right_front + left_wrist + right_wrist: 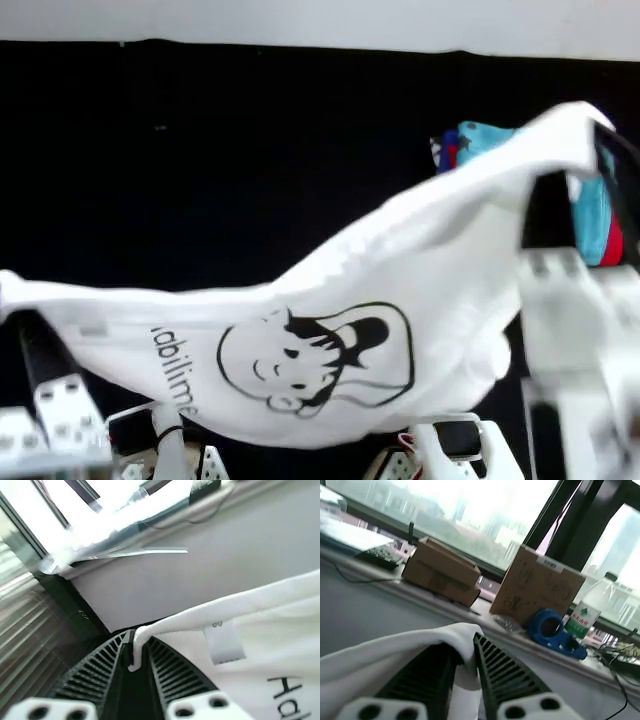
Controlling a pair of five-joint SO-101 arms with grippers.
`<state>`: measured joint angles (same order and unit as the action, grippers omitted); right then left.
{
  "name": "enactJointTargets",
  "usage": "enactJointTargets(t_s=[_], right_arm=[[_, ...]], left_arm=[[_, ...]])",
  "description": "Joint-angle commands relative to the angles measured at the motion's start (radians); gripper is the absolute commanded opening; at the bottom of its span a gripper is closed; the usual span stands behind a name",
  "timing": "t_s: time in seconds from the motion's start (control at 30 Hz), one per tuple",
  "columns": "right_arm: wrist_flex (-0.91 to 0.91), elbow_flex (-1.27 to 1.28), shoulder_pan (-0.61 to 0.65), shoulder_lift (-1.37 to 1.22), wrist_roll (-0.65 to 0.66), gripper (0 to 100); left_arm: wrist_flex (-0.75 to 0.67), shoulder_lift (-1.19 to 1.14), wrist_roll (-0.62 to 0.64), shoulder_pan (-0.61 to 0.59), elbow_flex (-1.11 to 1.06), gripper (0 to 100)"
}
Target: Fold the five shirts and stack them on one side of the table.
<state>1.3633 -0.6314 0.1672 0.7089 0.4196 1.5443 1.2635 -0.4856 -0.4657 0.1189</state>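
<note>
A white shirt point(400, 300) hangs in the air above a black table point(200, 150), stretched like a hammock from the lower left of the high view up to its upper right. Its front faces the camera and bears a black line drawing of a cartoon child's face point(315, 360) with a dark tuft of hair, inside a rounded outline. Black lettering point(170, 370) runs down the cloth just left of the drawing. The cloth sags in the middle and is creased toward the upper right. At the lower left end, the left gripper point(134, 652) has its ribbed black jaws closed on a thin edge of the shirt. In the left wrist view a small white sewn-in label point(224, 642) sits close to the jaws, its print too small to read, with the first large black letters lower right. At the upper right end, the right gripper point(468, 652) is clamped on a bunched fold of the same shirt. Behind that raised corner, at the upper right of the high view, lies blue and red cloth point(595, 215) on the table. The right wrist view has two cardboard boxes point(442, 572) and a bottle point(585, 612) with a green label along a window sill.
</note>
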Motion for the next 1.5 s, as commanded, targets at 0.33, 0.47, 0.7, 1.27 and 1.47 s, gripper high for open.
enactJointTargets(t_s=[0.33,0.47,0.7,1.27,1.47], right_arm=[[-0.53,0.321,0.088,-0.552,-0.046,0.5],[-0.532,0.119,0.088,-0.742,-0.046,0.5],[-0.518,-0.084,0.091,-0.931,-0.046,0.5],[-0.085,-0.091,0.116,-1.233,-0.052,0.5],[0.128,-0.099,0.11,-1.237,-0.048,0.5]], left_arm=[[-0.454,-0.558,0.011,-0.004,-0.278,1],[-0.454,-0.808,0.006,-0.005,-0.058,1],[-0.322,-1.159,0.005,-0.004,0.28,1],[-0.091,-1.55,0.005,0.036,0.344,1],[0.029,-1.561,-0.052,0.044,0.341,1]])
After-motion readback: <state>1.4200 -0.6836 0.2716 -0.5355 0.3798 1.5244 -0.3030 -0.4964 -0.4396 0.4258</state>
